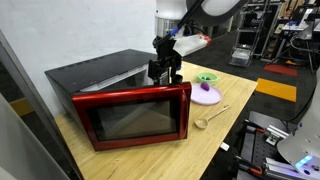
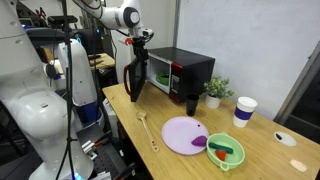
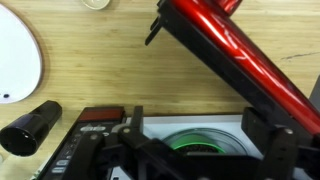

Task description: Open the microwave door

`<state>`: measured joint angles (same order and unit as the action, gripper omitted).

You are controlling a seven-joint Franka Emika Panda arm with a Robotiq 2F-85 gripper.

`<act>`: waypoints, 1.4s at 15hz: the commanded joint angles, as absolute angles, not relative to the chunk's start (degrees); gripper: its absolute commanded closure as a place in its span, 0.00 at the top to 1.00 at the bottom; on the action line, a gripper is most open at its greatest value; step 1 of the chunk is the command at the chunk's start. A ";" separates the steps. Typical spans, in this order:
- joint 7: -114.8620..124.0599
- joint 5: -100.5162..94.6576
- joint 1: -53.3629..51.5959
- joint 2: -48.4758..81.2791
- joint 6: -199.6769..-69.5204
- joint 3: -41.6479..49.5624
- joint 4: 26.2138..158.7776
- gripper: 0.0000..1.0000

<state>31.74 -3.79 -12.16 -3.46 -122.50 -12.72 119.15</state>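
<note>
- Wooden table (image 1: 232, 128) in a lab cluttered with equipment carries the microwave (image 1: 95, 75), which sits below and behind the claw (image 1: 165, 70).
- Its red door (image 1: 135, 115) stands swung out from the body; the claw hangs just above the door's upper free corner.
- In an exterior view the door (image 2: 133, 82) shows nearly edge-on, right under the claw (image 2: 140, 45), with the microwave (image 2: 190, 68) beyond it.
- In the wrist view the claw (image 3: 200, 150) looks wide, with nothing between its dark fingers (image 3: 130, 150).
- The door's glossy red edge (image 3: 230, 50) runs diagonally just ahead of the claw. I cannot tell whether a finger touches it.
- A lilac plate (image 1: 207, 95) and green bowl (image 1: 206, 78) lie past the claw, on the side away from the microwave.
- A wooden spoon (image 1: 210, 117) lies nearer the table edge, below the plate.
- A black cup stands on the wood, off to the claw's side in the wrist view.
- A white cup (image 2: 244, 110) and small plant (image 2: 214, 90) stand well apart from the claw, past the microwave.
</note>
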 commanded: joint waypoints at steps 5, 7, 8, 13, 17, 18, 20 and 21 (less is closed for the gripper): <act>26.15 2.40 -13.88 -6.59 -121.81 -14.52 121.45 1.00; 25.36 3.34 -14.11 -7.00 -121.74 -14.82 121.96 1.00; 24.96 3.86 -14.19 -7.30 -122.00 -14.98 122.45 1.00; 22.55 6.05 -14.85 -7.91 -122.22 -15.29 123.03 1.00; 20.41 7.72 -15.70 -8.55 -122.94 -16.11 123.67 1.00; 19.98 8.13 -15.83 -8.68 -122.77 -16.27 123.58 1.00; 19.31 8.77 -16.09 -9.15 -123.03 -16.64 124.03 1.00; 19.10 9.04 -16.15 -9.29 -122.97 -16.61 124.06 1.00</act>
